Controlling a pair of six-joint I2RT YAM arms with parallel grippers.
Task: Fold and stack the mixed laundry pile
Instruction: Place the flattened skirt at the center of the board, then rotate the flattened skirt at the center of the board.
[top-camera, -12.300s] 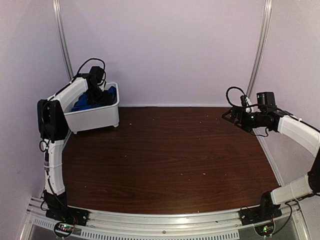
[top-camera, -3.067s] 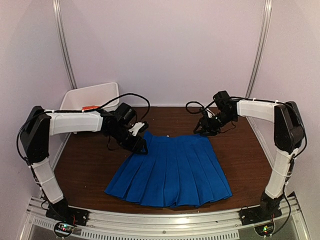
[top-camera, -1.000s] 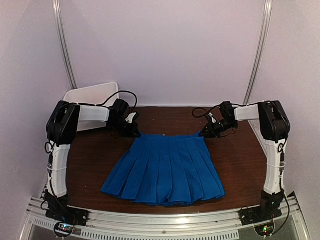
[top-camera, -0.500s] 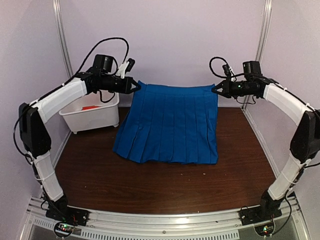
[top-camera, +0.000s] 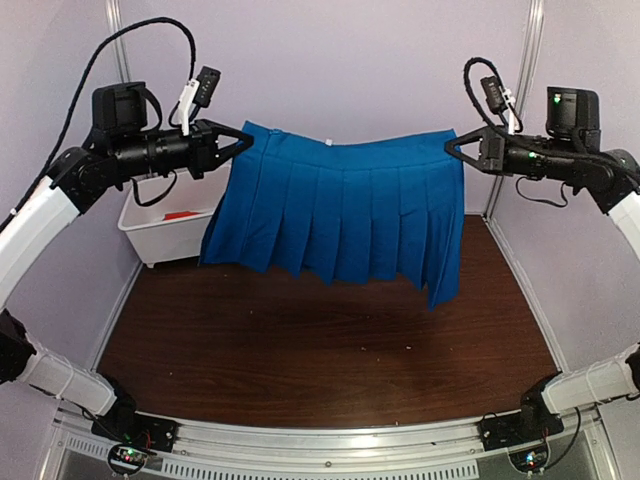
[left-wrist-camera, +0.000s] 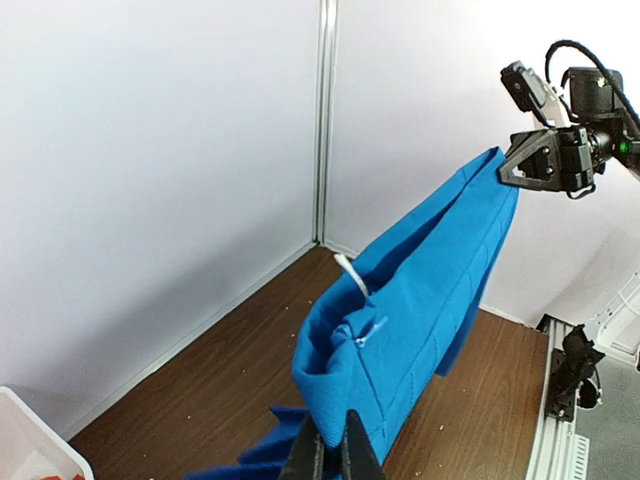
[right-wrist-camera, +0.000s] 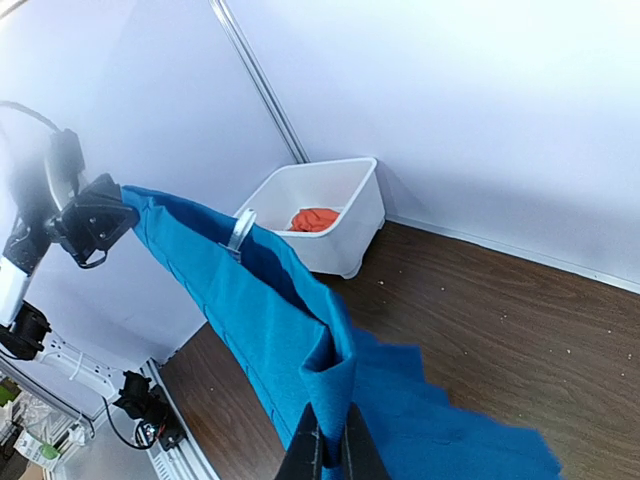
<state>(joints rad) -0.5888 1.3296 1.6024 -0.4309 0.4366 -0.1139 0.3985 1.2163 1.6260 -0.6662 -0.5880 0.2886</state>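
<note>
A royal-blue pleated garment (top-camera: 340, 215) hangs spread in the air, clear of the table, stretched by its waistband between both arms. My left gripper (top-camera: 243, 141) is shut on the band's left corner (left-wrist-camera: 345, 395), and my right gripper (top-camera: 452, 147) is shut on the right corner (right-wrist-camera: 335, 385). The hem dangles lower on the right side. A bright orange-red garment (right-wrist-camera: 315, 218) lies bunched inside the white bin (right-wrist-camera: 350, 225); in the top view only a sliver of this orange-red garment (top-camera: 178, 214) shows.
The white bin (top-camera: 160, 240) stands at the back left of the brown wooden table (top-camera: 330, 350), partly behind the hanging cloth. Pale walls with metal uprights (top-camera: 527, 70) close in the back and sides. A rail (top-camera: 330, 440) runs along the near edge.
Both arms have lifted the blue garment off the table: a second ago it lay flat, half a second ago it hung partway up, now it hangs higher and wider.
</note>
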